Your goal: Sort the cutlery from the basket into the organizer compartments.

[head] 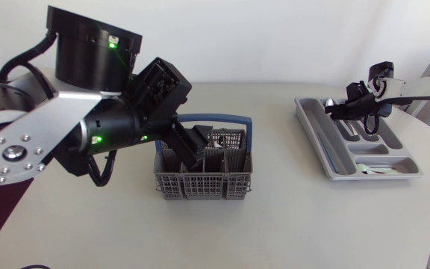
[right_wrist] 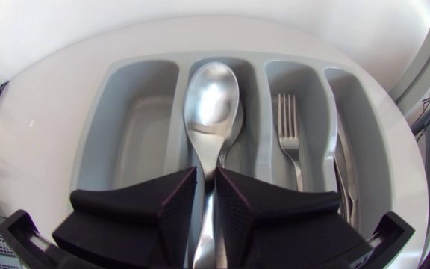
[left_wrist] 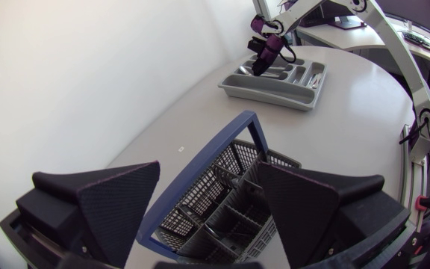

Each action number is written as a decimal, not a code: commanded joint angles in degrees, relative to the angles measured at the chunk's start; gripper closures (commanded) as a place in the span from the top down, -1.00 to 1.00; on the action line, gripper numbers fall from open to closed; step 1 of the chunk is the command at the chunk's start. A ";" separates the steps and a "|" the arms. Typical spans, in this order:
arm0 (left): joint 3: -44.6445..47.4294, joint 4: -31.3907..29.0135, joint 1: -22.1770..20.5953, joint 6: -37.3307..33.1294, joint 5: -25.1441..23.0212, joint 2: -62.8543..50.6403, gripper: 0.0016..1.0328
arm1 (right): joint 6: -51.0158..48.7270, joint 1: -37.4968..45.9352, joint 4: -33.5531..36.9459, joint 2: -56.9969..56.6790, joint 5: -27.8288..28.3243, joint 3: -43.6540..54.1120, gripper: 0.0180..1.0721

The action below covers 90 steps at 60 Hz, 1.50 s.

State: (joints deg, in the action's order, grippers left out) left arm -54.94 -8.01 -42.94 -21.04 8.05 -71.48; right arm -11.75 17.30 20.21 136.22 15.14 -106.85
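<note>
Right gripper [right_wrist: 206, 179] pinches a shiny steel spoon [right_wrist: 211, 101] over its matching slot in the grey plastic organizer [right_wrist: 136, 142]; left gripper [left_wrist: 209, 170] gapes empty above the grey mesh basket [head: 200, 185].

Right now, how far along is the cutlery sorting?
Done: a fork and a second spoon already lie in the organizer compartments. In hand: the right end effector is shut on a spoon, held over the second spoon's compartment. Left: the left end effector hangs open over the basket, which seems to hold a few more pieces, so sorting isn't finished.
</note>
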 commanded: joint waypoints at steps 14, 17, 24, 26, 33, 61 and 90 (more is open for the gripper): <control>2.91 0.54 -1.18 2.14 0.56 0.29 0.75 | 0.23 0.10 -7.29 -11.15 -1.16 16.06 0.42; 3.08 0.54 -1.18 2.32 0.56 0.03 0.75 | -0.03 0.10 -8.25 -14.32 -1.07 19.57 0.42; 1.94 -0.87 -1.18 3.90 1.09 -1.11 0.75 | -0.91 -0.34 -9.92 -20.65 -0.72 26.96 0.45; 0.62 -2.36 -1.27 4.87 1.79 -1.99 0.75 | -1.17 -0.51 -10.10 -22.40 -0.55 28.89 0.47; -6.32 -10.36 -2.50 7.41 6.01 -7.35 0.75 | -2.58 -1.57 -10.01 -28.29 -0.28 35.39 0.50; -17.48 -18.80 -6.63 11.46 9.79 -13.51 0.91 | -4.16 -5.00 -9.66 -45.61 1.04 49.72 0.52; -18.19 -19.50 -4.08 14.88 13.92 -17.64 0.91 | -3.90 -7.98 -7.55 -52.82 1.30 53.76 0.52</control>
State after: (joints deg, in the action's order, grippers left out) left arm -72.60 -27.18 -47.64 -8.27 21.19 -87.79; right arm -15.25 10.33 11.84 84.88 16.29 -54.92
